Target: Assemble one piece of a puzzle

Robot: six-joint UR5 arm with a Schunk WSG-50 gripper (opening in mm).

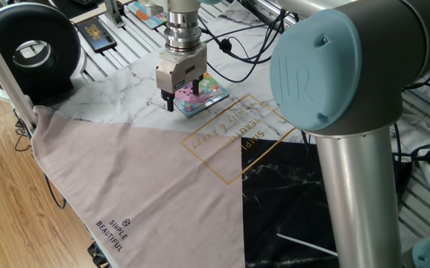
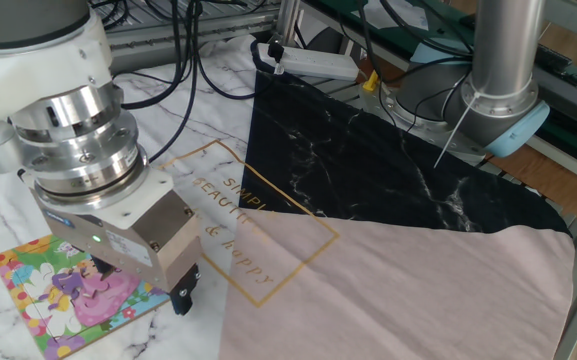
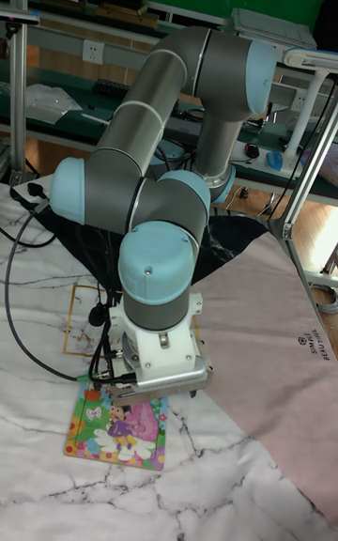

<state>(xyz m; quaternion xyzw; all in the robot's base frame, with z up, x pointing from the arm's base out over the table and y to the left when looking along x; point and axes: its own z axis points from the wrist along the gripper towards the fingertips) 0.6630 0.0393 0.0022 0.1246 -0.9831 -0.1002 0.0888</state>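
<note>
A robot gripper [image 1: 182, 99] hangs low over the puzzle [image 1: 206, 94] – a pink, yellow and green cartoon board lying flat on marble-patterned cloth [image 1: 125, 85], upper centre of the frame. Its fingers [image 2: 181, 297] stand apart. The tiny purple piece cannot be made out – the gripper body hides that spot.

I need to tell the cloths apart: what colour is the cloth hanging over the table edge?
Pale pinkish-grey cloth, printed "SIMPLE BEAUTIFUL"; clearest in the fixed view facing the table's edge.

Arm [image 3: 160, 250] bent low over puzzle [image 3: 117, 430]; jaws open.
</note>
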